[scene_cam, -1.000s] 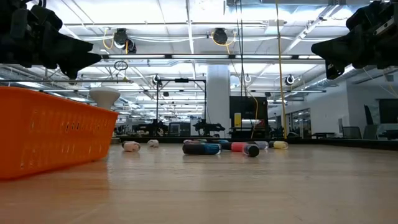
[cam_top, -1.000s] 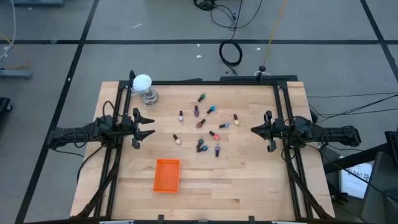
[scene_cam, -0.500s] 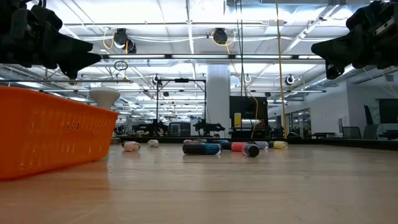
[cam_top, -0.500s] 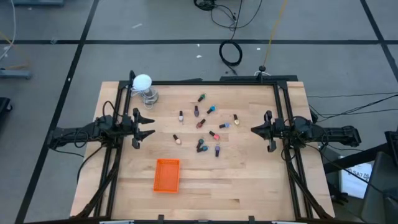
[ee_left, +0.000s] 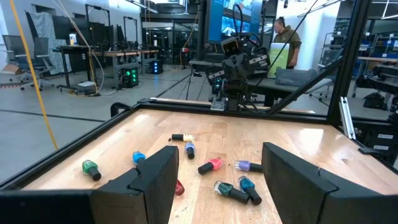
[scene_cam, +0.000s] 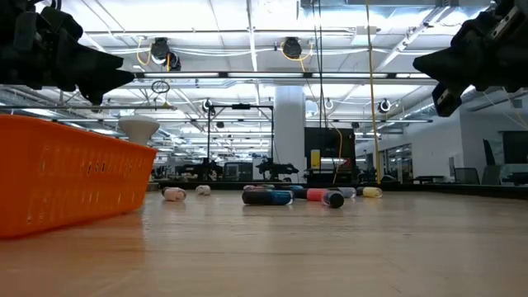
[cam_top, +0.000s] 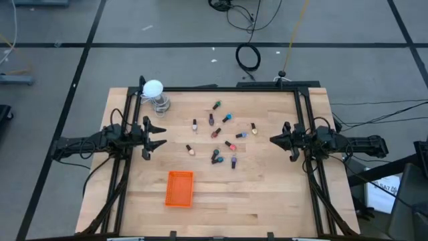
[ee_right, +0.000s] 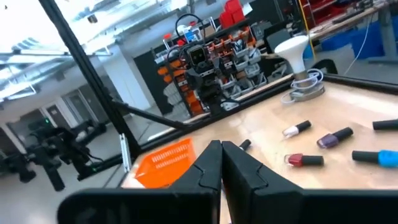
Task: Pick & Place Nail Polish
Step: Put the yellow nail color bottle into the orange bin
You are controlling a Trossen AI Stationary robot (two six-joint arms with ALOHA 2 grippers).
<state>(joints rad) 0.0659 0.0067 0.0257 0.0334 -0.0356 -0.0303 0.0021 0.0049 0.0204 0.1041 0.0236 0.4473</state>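
Small glossy nail polish bottles [cam_top: 217,131] are lying scattered on the pale wood-grain table [cam_top: 267,194], the left gripper [cam_top: 158,135] gaping empty, the right gripper [cam_top: 273,139] pinching shut on nothing.

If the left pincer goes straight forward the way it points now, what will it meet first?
Probably nothing at first: the open left pincer hangs above the table. If level, it should pass over the nail polish bottles toward the shut right pincer. Its height over them is hard to judge.

Two dark jointed arms, each ending in angular black jaws.
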